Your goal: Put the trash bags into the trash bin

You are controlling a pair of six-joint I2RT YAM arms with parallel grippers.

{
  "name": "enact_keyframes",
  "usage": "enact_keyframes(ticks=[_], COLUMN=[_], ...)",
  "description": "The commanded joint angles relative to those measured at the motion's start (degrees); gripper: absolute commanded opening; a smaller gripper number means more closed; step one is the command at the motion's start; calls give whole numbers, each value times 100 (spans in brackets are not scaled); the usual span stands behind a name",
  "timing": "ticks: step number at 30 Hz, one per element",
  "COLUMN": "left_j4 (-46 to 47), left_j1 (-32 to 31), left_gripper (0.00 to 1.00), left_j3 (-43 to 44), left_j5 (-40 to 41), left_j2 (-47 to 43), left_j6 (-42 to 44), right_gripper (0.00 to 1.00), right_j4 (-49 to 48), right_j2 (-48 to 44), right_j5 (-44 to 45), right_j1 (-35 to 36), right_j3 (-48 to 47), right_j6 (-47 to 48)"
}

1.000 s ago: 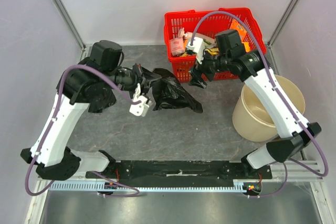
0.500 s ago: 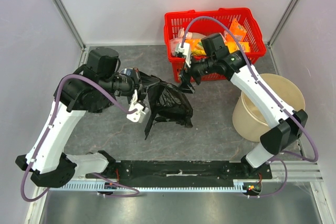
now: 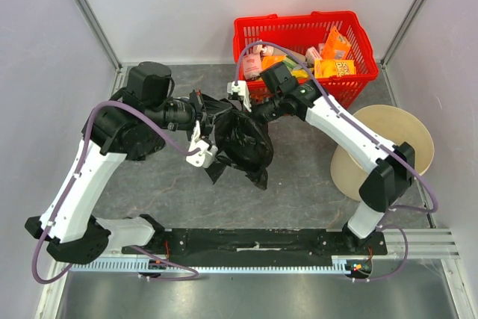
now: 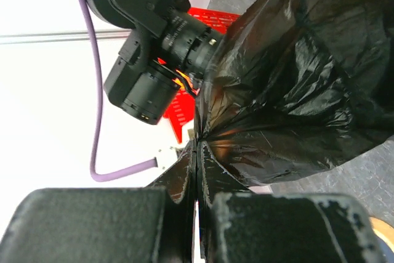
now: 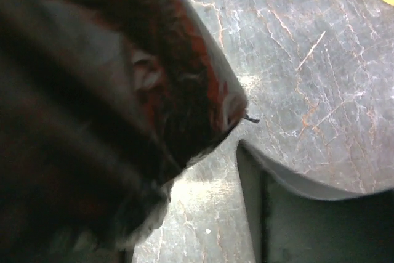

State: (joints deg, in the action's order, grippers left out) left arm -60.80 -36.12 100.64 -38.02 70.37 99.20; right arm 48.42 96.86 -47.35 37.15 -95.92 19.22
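A black trash bag (image 3: 243,140) hangs bunched above the middle of the table. My left gripper (image 3: 208,112) is shut on a pinched fold of it; in the left wrist view the jaws (image 4: 197,173) clamp the film and the bag (image 4: 295,78) bulges to the right. My right gripper (image 3: 250,112) is at the bag's upper right edge. In the right wrist view the blurred bag (image 5: 92,90) fills the left, one finger (image 5: 271,214) shows, and floor shows in the gap. The beige trash bin (image 3: 407,136) stands at the right, partly behind my right arm.
A red plastic basket (image 3: 295,22) holding several packets and bottles stands at the back right, just behind my right wrist. Grey walls and frame posts close in the table on three sides. The arm bases and a black rail run along the near edge.
My right arm has swung left from the basket's front to the bag. My left gripper has kept hold of the bag, which has bunched up. The bin has not moved.
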Motion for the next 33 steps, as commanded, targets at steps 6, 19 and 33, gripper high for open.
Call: enact_keyframes(ticks=[6, 19, 33], left_j4=[-326, -1268, -1031], left_j1=[-18, -27, -36], left_gripper=[2, 2, 2], left_j3=[-667, -2417, -2233], left_j5=[751, 1806, 1886], left_j2=[-304, -919, -955], left_j6=[468, 1435, 1506], right_gripper=[0, 8, 26], right_j4=[35, 1002, 1415], right_j2=[-105, -571, -721], right_j5=[1490, 2995, 2266], right_j1=[21, -234, -287], right_j3=[-304, -1421, -1070], right_j6=[99, 372, 591])
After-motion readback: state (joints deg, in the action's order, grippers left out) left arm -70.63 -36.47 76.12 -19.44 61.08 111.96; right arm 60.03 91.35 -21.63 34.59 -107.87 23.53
